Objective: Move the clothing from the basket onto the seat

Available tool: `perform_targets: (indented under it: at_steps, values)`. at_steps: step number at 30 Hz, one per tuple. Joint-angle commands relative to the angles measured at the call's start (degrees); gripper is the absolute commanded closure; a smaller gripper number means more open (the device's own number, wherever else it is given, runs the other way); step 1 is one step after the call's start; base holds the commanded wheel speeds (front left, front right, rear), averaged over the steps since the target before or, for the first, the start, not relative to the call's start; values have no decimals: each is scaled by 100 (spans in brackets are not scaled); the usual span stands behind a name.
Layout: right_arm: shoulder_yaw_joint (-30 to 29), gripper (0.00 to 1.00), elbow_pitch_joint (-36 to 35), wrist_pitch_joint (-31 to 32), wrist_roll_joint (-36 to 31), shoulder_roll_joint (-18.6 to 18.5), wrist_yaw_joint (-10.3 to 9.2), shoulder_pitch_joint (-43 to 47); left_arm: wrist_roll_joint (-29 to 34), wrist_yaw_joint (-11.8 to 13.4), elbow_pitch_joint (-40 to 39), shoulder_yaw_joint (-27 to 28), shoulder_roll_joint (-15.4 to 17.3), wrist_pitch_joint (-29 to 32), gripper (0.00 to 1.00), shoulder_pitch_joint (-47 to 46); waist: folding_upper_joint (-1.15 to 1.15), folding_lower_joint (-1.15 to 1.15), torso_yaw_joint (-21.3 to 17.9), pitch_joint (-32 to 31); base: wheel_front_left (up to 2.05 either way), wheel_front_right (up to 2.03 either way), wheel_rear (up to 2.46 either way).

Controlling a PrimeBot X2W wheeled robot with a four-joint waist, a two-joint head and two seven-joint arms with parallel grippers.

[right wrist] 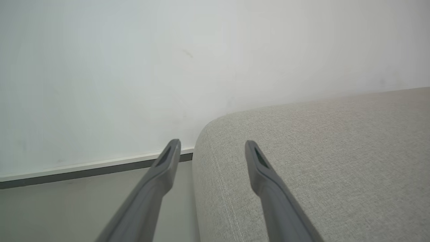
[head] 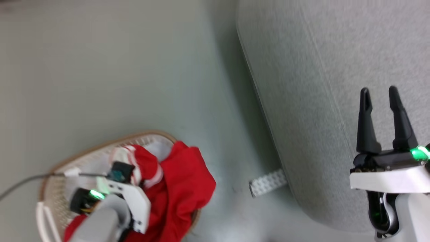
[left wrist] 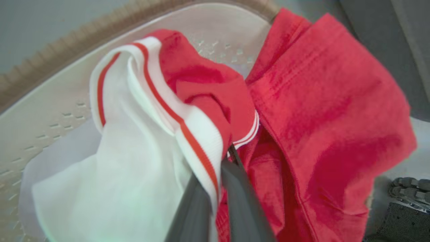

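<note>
The cream basket [head: 100, 143] with its brown rim stands on the floor at the lower left. The red clothing [head: 188, 178] fills it and spills over its right rim. In the left wrist view my left gripper [left wrist: 224, 159] is shut on the white-and-red striped trim of the clothing [left wrist: 319, 101], lifted above the basket's perforated wall [left wrist: 60, 101]. In the head view its white wrist [head: 132, 198] covers the fingers. The light-grey seat [head: 319, 84] lies to the right. My right gripper [head: 379, 90] hovers open and empty over the seat [right wrist: 319, 151], fingers apart [right wrist: 212, 144].
A small white perforated block [head: 267, 183] sticks out from under the seat's edge onto the floor. A grey cable [head: 20, 185] runs left from my left wrist. A pale wall with a dark skirting strip [right wrist: 84, 169] stands beyond the seat. Bare floor lies between basket and seat.
</note>
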Motion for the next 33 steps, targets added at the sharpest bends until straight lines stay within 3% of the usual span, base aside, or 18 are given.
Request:
perform_targets:
  at_steps: [1, 9, 15, 24, 33]
  values:
    - [-19, 0, 65, -19, -71, -17, -12, 141, -167, 14, -67, -30, -89, -141, 100, 195, 0, 0, 392, -771, 0, 0, 0]
    - [-56, 0, 248, -18, -346, -19, -12, 551, -553, 14, -519, -122, -381, -614, 100, 642, 0, 0, 1002, -1971, 0, 0, 0]
    - [-107, 0, 307, -10, -514, -17, -12, 793, -708, 14, -1173, -38, -389, -700, 100, 840, 0, 0, 1519, -2501, 0, 0, 0]
    - [-86, 0, 349, -9, -696, -18, -12, 1068, -469, 214, -3180, 347, -135, -691, 100, 1139, 0, 0, 2133, -2917, 0, 0, 0]
    - [-18, 0, 456, -9, -755, -17, -12, 1304, -668, 443, -4900, 566, 63, -370, 100, 1213, 0, 0, 2459, -3348, 0, 0, 0]
